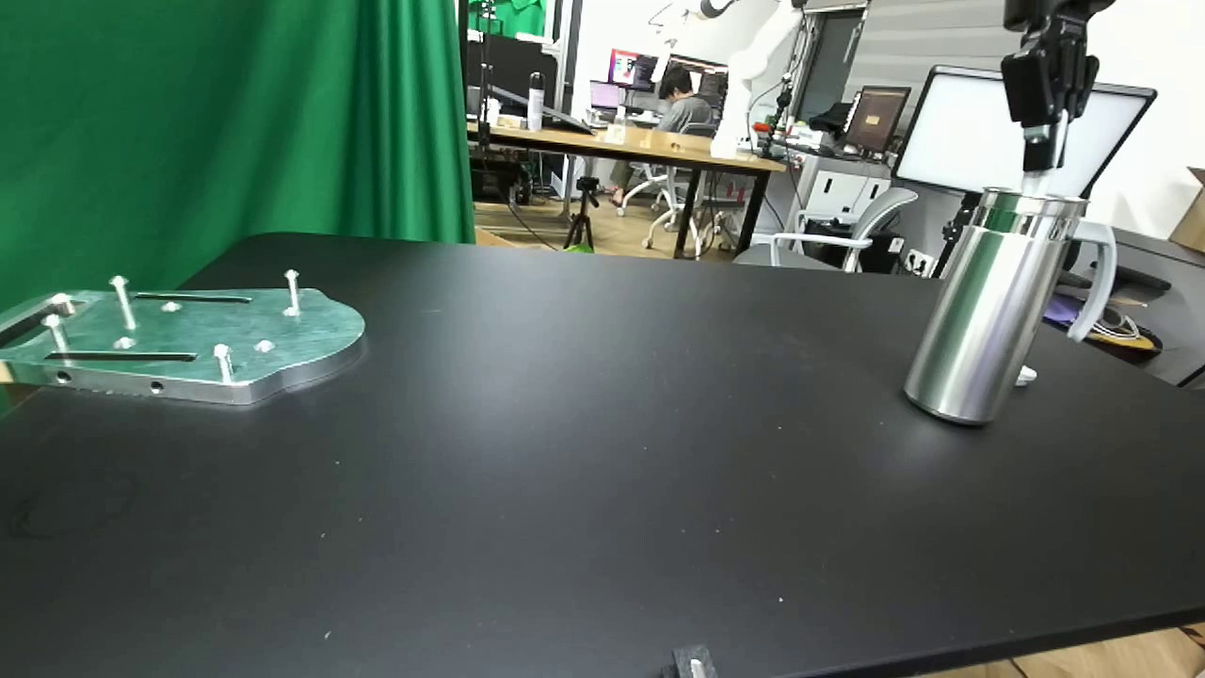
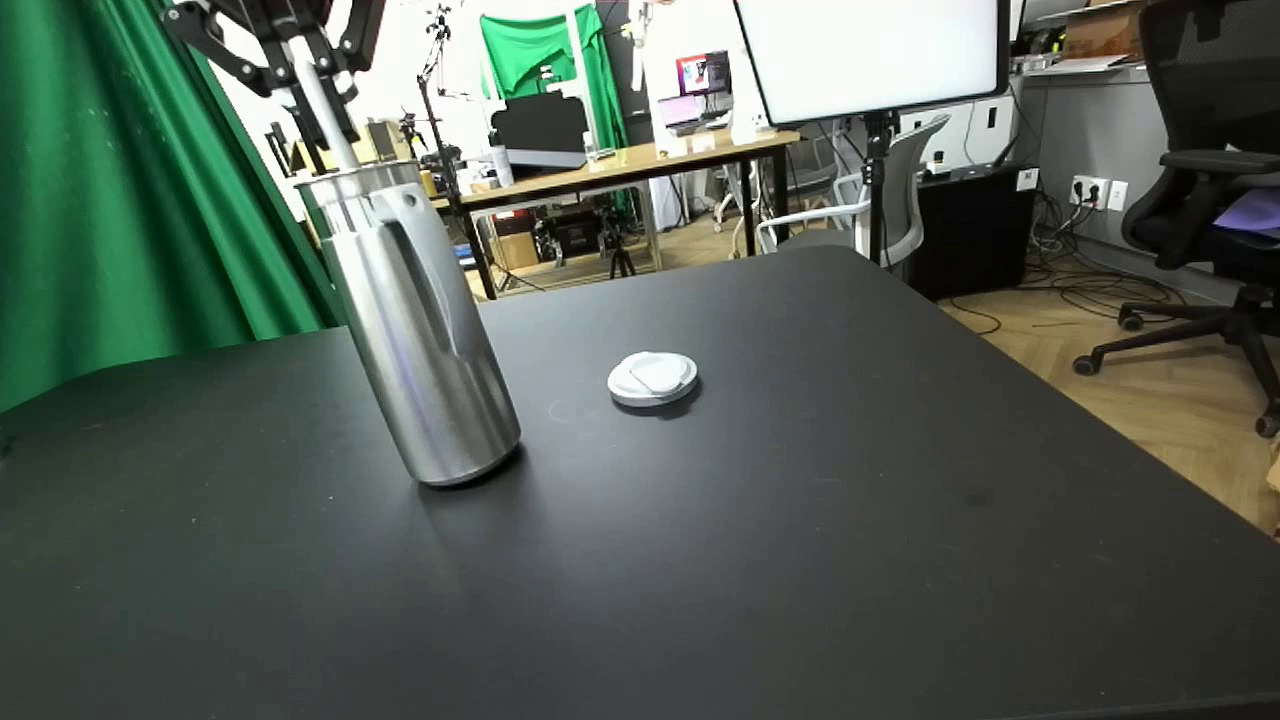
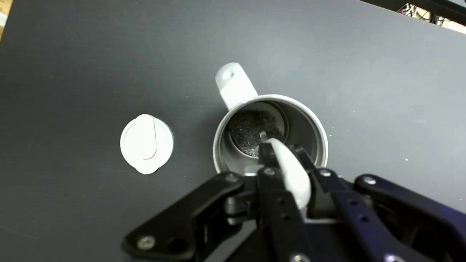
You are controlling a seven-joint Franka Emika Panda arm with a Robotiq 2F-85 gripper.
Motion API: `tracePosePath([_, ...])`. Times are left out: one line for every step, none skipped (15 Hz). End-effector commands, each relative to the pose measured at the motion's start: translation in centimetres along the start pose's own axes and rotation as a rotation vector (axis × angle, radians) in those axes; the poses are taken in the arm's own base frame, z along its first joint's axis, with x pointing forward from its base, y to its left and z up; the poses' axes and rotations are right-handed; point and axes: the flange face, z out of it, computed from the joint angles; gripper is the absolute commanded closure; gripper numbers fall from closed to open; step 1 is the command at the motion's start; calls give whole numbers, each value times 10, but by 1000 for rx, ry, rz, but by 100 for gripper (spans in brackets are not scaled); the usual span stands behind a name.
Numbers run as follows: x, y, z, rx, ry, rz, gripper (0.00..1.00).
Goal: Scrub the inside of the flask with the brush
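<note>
The flask, a shiny steel cylinder with a pale side handle, stands on the black table in both exterior views (image 1: 984,301) (image 2: 420,340) and in the wrist view (image 3: 307,125). Its mouth is open. My gripper (image 3: 284,153) is just above the mouth, also in both exterior views (image 1: 1047,146) (image 2: 325,122). It is shut on the white handle of the brush (image 3: 293,174). The handle runs down through the mouth in both exterior views (image 1: 1036,182) (image 2: 328,110). In the wrist view the dark bristles (image 3: 251,129) show deep inside. The bristle head is hidden in the exterior views.
A white round lid lies on the table beside the flask (image 2: 652,380) (image 3: 146,143), on its handle side. A greenish plate with upright pegs (image 1: 188,339) sits at the far end of the table. A bright panel (image 2: 880,50) stands beyond the table edge.
</note>
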Motion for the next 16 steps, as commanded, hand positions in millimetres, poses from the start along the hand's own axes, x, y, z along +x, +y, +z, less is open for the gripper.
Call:
tracePosePath([0,-10,-16,-63,26,33,96])
tracePosePath([-2,-14,-22,-78,39,34,96])
tracePosePath([-5,-18,-28,-94,54,32,96])
tracePosePath([-7,-21,-34,-109,66,35,96])
tracePosePath([-10,-24,-41,-123,82,39,96])
tracePosePath([-12,-26,-47,-133,94,45,96])
tracePosePath([-16,-28,-53,-140,106,51,96])
tracePosePath([-21,-29,-59,-145,120,58,96])
tracePosePath([-26,-31,-66,-150,133,64,96])
tracePosePath([-32,-32,-73,-156,148,70,96])
tracePosePath([-37,-32,-79,-160,159,74,96])
tracePosePath([-42,-31,-85,-163,173,81,96])
tracePosePath([-48,-30,-90,-162,183,86,96])
tracePosePath([-52,-29,-94,-161,192,90,96])
tracePosePath([-57,-27,-97,-153,199,92,96])
tracePosePath([-61,-26,-99,-151,202,96,96])
